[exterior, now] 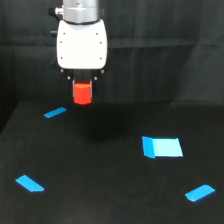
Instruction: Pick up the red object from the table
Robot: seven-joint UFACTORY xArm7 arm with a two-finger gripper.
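The red object (82, 93), a small red-orange block, hangs in the air at the upper left of the exterior view, well above the black table (100, 165). It sits directly under the white gripper body, held at its top by my gripper (82, 83). The short dark fingers show on the left and right of the object's upper edge. The object is narrower than the white body above it and touches nothing below.
Several flat blue pieces lie on the table: a thin one (55, 112) at the back left, a wide rectangle (162, 147) at the right, one (30, 183) at the front left, one (200, 192) at the front right. A black curtain hangs behind.
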